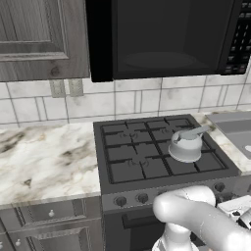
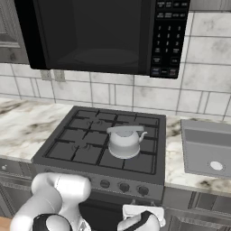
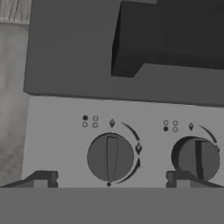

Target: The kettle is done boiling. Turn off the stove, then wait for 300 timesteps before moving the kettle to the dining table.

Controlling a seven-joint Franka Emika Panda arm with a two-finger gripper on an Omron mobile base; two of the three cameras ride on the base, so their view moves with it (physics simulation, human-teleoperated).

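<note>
- Your gripper [image 3: 109, 179] is spread wide and holds nothing; its two finger tips stand to either side of a knob [image 3: 110, 157] on the stove [image 1: 162, 152] front, clear of it.
- That knob's pointer reads straight up at the mark above it, and so does the second knob [image 3: 197, 159] beside it. I judge both as off, but you can't see a flame from here, so check before you count the burner as out.
- Risk: if you push in and clamp again, you could turn the knob back on. Pull straight away from the panel instead.
- Risk: the hand is low in front of the stove, near the knob row. Swinging up too early could clip the stove's front edge or nudge another knob.
- Risk: moving the kettle [image 2: 124, 140] before the wait is over would break the task's order.
- The kettle sits upright on the grates at the right-hand burners, above and behind the gripper, well apart from it.
- Its handle lies flat on top, so you'll need to come down from above, not from the front.
</note>
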